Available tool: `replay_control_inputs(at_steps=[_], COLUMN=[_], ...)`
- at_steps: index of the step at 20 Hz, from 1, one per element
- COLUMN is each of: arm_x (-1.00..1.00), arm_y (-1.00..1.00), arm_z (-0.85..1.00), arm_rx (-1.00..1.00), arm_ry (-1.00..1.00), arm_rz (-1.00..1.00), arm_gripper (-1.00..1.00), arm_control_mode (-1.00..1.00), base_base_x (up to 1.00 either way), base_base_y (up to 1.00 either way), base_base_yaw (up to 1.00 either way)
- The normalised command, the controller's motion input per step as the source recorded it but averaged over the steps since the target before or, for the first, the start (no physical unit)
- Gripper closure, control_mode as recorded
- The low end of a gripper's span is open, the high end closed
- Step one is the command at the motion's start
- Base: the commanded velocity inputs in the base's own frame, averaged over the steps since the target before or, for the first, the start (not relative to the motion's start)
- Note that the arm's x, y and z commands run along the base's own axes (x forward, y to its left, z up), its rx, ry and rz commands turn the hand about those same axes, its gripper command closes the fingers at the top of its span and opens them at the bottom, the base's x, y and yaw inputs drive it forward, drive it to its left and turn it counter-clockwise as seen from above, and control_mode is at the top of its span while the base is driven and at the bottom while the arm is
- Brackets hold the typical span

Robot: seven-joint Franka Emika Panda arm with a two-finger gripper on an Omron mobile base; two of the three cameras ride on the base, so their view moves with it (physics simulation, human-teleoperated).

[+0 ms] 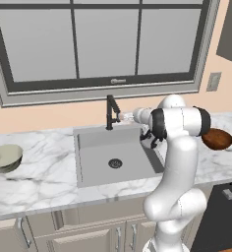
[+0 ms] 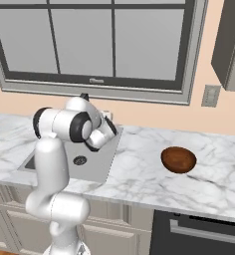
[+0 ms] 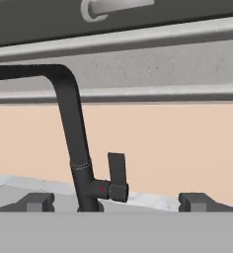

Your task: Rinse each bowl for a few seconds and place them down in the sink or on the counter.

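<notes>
we see the gripper [image 3: 116, 202] spread wide and holding nothing, facing the faucet [image 3: 81, 163] straight ahead, its upright handle [image 3: 117, 170] between our fingertips' lines. the 2 bowls, beige [image 1: 6, 157] and brown [image 2: 178, 160], sit on the counter [image 1: 39, 179] either side of the sink [image 1: 96, 165].

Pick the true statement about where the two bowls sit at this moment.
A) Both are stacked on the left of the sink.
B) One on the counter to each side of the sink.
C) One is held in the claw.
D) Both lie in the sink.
B: the greenish-beige bowl rests on the counter left of the sink, the reddish-brown bowl on the right.
</notes>
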Motion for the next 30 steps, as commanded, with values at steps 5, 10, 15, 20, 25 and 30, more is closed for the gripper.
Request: replay_control_inputs(at_steps=[5, 10, 15, 20, 25, 30], arm_x=[0.28, 0.36, 0.35, 0.37, 0.4, 0.4], arm_y=[0.0, 0.02, 0.0, 0.0, 0.0, -0.01], arm_z=[-0.48, -0.25, -0.29, -0.35, -0.26, -0.17], arm_rx=[0.0, 0.0, 0.02, 0.01, 0.0, 0.01], arm_ry=[-0.01, -0.05, -0.07, -0.05, -0.05, -0.06], arm_rz=[0.0, 0.0, 0.0, 0.0, 0.0, 0.0], arm_gripper=[-1.0, -1.0, -1.0, -1.0, -1.0, -1.0], arm_control_mode=[-1.0, -1.0, -1.0, -1.0, -1.0, -1.0], base_base_x=[0.0, 0.0, 0.0, 0.0, 0.0, 0.0], base_base_y=[0.0, 0.0, 0.0, 0.0, 0.0, 0.0], base_base_yaw=[0.0, 0.0, 0.0, 0.0, 0.0, 0.0])
